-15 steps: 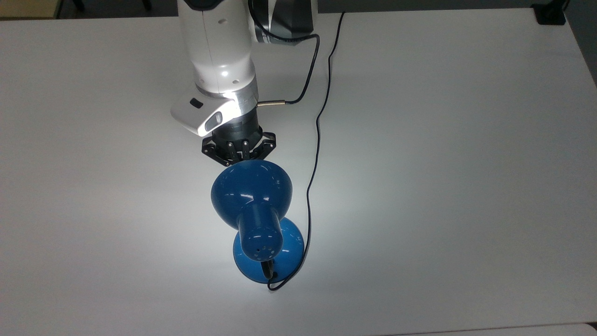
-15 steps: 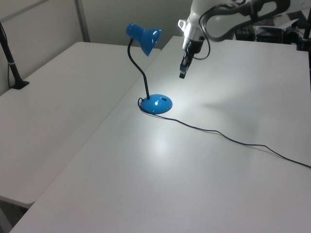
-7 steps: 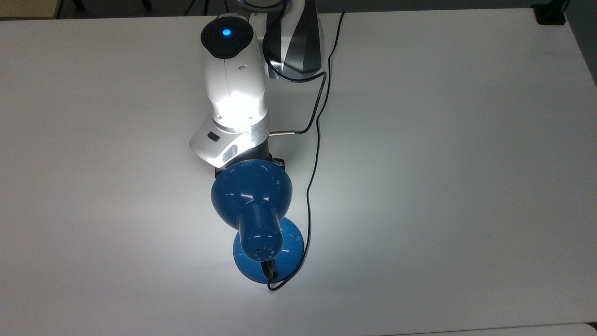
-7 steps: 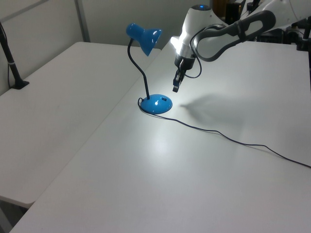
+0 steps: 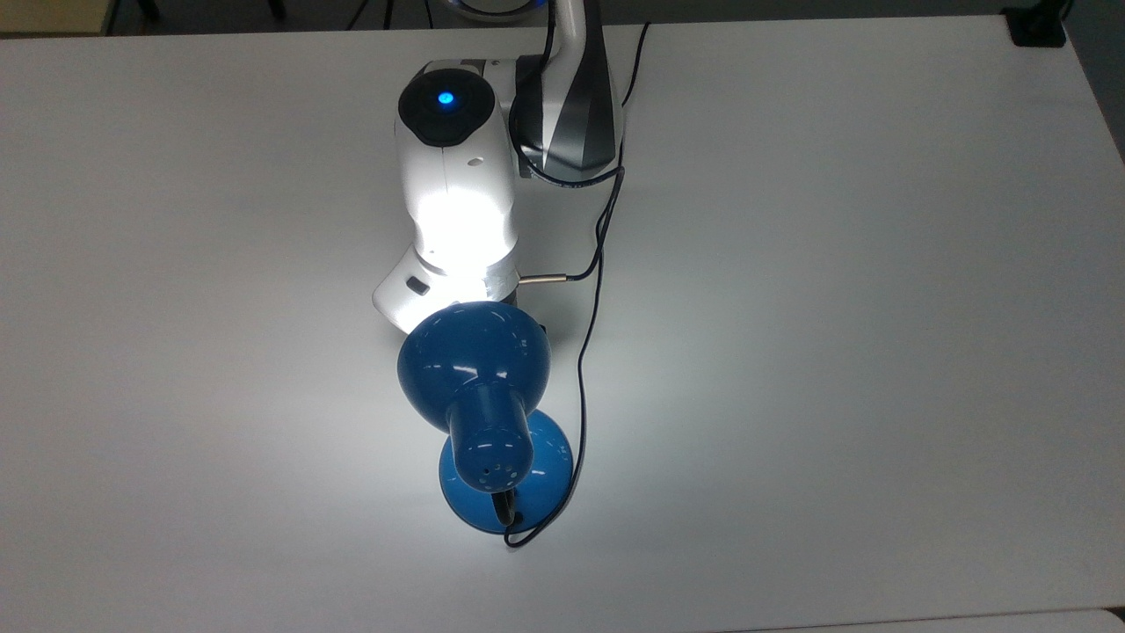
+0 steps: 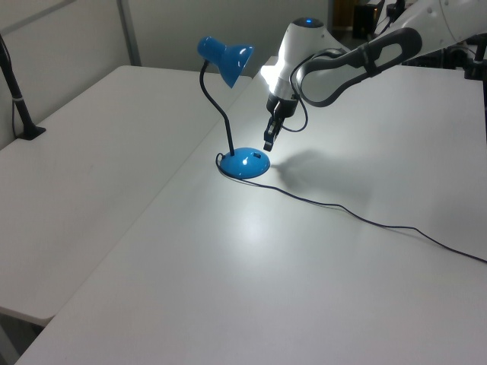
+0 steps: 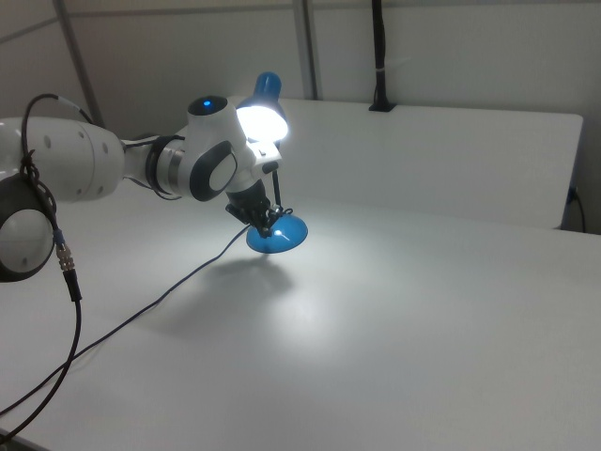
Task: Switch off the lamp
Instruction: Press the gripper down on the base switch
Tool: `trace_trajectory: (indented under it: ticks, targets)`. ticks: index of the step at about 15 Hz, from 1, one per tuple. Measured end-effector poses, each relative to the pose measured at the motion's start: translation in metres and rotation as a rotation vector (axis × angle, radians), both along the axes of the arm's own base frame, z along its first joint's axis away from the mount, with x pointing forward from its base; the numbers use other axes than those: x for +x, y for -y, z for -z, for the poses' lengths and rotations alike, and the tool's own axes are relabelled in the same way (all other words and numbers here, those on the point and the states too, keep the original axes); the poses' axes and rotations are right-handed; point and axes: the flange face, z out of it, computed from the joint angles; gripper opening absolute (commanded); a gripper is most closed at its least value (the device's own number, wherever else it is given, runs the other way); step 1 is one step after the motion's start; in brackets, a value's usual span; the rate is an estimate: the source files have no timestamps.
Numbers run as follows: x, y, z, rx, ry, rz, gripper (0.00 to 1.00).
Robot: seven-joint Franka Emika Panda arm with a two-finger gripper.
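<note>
**Lit lamp, gripper poised just above its base**

Wide white table [image 5: 835, 308] under everything, bright pool of light around the lamp; white-and-grey Panda arm [image 5: 457, 202] reaching in from the top view's upper edge, blue indicator glowing on its wrist joint, casing washed out by the glare; glossy blue lamp [image 6: 243, 162] standing near the table's middle, round base flat on the surface, black gooseneck curving up to the dome shade [image 5: 475, 356], shade aimed at the arm and bulb shining [image 7: 261, 119]; thin black cord [image 5: 591, 352] running from the back of the base, along the top view's right of the lamp, away to the upper edge; separate dark arm cable [image 5: 576, 272] looping to a metal plug at the wrist

Gripper [image 6: 268, 144] pointing down in the left view, tip just above the base's edge on the left view's right side, touching or not — cannot tell; fingers close together, holding nothing, exact gap not discernible; in the right view gripper [image 7: 266, 224] dark against the blue base, directly beneath the glowing shade
</note>
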Motion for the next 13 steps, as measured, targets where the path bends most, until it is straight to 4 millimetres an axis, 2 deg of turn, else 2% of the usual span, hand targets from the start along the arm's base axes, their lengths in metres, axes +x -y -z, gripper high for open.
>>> trace_trajectory:
  ticks: [4, 13]
  targets:
    - [0.007, -0.002, 0.011, -0.003, -0.002, -0.001, 0.00]
    - [0.011, -0.012, 0.019, -0.007, 0.000, -0.014, 0.00]
